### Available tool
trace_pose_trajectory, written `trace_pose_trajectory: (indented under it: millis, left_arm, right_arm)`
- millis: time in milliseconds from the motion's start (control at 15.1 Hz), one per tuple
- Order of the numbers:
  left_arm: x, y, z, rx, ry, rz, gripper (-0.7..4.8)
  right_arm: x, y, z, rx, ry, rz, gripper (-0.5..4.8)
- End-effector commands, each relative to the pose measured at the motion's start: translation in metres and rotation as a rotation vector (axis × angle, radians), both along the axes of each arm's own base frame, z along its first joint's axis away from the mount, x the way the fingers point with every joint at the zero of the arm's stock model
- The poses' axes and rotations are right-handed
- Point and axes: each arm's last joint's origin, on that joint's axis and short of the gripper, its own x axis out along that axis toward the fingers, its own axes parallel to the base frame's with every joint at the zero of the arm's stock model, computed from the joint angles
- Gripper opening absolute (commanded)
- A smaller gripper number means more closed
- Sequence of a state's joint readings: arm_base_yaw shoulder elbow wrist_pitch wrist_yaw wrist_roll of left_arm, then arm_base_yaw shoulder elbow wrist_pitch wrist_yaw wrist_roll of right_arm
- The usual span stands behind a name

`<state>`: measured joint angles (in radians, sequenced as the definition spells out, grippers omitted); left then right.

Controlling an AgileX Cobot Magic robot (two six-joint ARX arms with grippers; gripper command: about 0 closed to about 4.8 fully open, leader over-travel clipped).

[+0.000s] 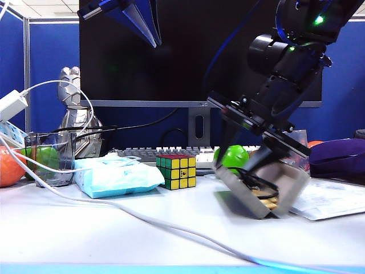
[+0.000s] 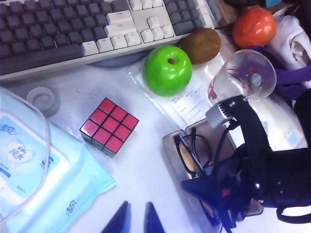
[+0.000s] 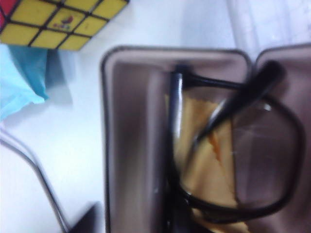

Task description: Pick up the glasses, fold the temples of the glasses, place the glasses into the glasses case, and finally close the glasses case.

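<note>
Under the right claw, the glasses case was seen lying open and tipped up on one edge, near the Rubik's cube. Inside the case, the glasses were lying on a yellowish cloth, with the temples folded across the lenses. From the right wrist camera, the claw's own fingers could barely be made out, only a dark tip at the picture's edge, so whether they were spread or pressed together could not be told with confidence; nothing was seen pinched between them.

Off to the other side of the cube, well away from the case, the left claw was held high above the table. Its two blue fingertips were shown close together with a narrow gap, and nothing was gripped between them. From that camera the right arm was seen bent over the case, partly hiding the glasses, with a green apple and a keyboard farther off beyond it.

Judged from these pictures, the picking up, the folding and the placing were done: the glasses were sitting in the case and were not held. Only the last step was left, since the lid was not yet shut. The tilt of the case suggested that closing might already have been under way, though this could not be confirmed.
</note>
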<state>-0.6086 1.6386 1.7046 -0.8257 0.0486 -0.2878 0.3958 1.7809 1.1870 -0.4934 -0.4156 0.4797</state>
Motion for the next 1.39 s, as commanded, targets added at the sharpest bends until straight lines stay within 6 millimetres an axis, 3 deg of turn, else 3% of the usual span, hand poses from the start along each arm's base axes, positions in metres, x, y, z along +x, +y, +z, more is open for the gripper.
trace_pose_trajectory:
  millis: [66, 660, 925, 1387]
  left_arm:
    - [-0.0007, 0.0005, 0.0036, -0.009, -0.019, -0.003, 0.52]
    - [-0.0007, 0.0005, 0.0036, -0.009, -0.019, -0.003, 0.52]
    - [-0.0008, 0.0004, 0.0036, -0.009, -0.019, -0.003, 0.52]
    - [-0.0008, 0.0004, 0.0036, -0.009, -0.018, -0.003, 0.52]
  right_arm:
    - [0.0004, 0.0018, 0.0038, 0.043, -0.001, 0.023, 2.12]
    - [-0.0013, -0.0009, 0.0047, -0.04, 0.002, 0.026, 1.97]
    - [-0.0025, -0.0019, 0.0038, -0.063, 0.013, 0.018, 0.22]
    - [-0.0032, 0.0007, 0.0054, 0.028, 0.038, 0.063, -0.01]
